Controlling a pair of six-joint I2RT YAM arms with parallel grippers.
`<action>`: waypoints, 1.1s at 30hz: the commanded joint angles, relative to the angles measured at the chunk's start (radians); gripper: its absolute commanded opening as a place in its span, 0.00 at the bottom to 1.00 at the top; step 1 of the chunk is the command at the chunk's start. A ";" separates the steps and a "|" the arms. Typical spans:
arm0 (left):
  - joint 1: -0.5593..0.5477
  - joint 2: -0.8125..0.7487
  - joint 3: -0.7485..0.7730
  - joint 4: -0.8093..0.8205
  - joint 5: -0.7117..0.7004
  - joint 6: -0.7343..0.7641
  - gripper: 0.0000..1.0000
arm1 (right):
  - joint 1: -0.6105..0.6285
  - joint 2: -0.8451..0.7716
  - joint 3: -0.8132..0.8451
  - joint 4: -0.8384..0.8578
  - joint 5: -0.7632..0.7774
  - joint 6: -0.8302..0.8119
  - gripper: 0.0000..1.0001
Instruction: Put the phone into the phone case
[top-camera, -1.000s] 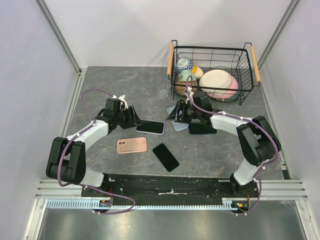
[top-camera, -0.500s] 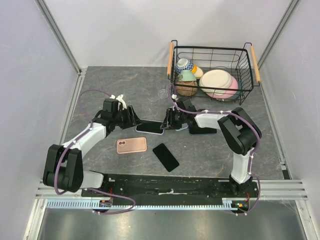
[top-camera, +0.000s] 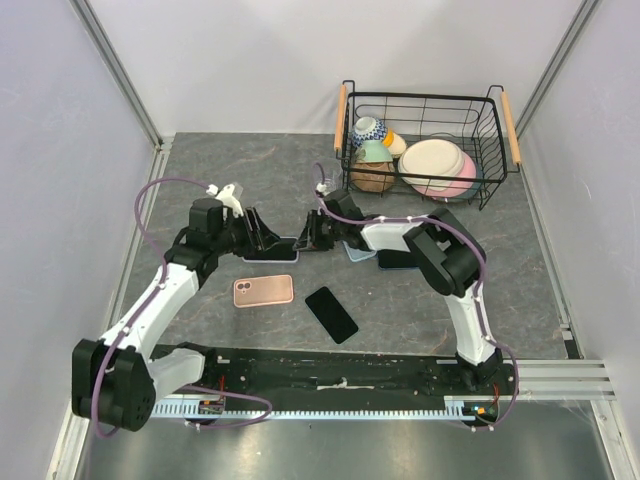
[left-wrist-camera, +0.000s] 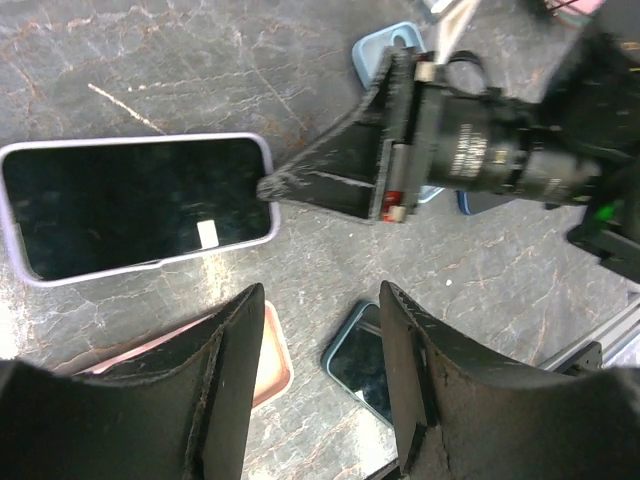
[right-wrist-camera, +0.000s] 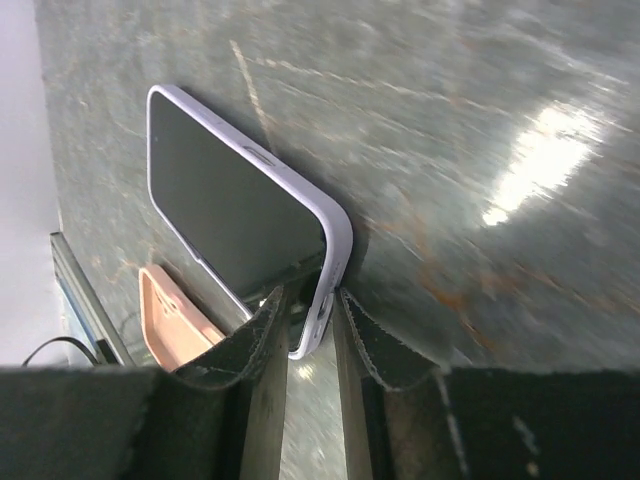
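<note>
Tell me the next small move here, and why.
Probably open the right gripper to let go of the phone's end. The right gripper appears to pinch just one end of the phone, which lies flat, while the left hovers beside it, touching nothing.

Layout on the grey marbled tabletop (top-camera: 220, 170): the lilac-cased slab phone (left-wrist-camera: 135, 205) sits mid-table between the left gripper (left-wrist-camera: 320, 300) and the right gripper (right-wrist-camera: 312, 300), its right end tucked between the right one's fingers. Nearer the arm bases is the pink rubbery phone case (top-camera: 263, 291), with a bare black phone (top-camera: 331, 314) just to its right. The black wire basket (top-camera: 420, 96) with ceramic bowls (top-camera: 372, 152) and plates (top-camera: 437, 165) in it is back right.
</note>
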 joint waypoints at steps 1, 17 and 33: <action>0.005 -0.067 -0.007 -0.031 -0.007 0.004 0.57 | 0.070 0.107 0.091 0.047 -0.019 0.055 0.31; 0.005 -0.057 0.001 -0.017 -0.004 0.007 0.57 | 0.096 -0.020 0.064 -0.028 0.036 -0.040 0.47; 0.005 -0.029 -0.040 0.027 0.017 -0.005 0.57 | 0.108 -0.137 -0.105 -0.116 -0.012 -0.109 0.46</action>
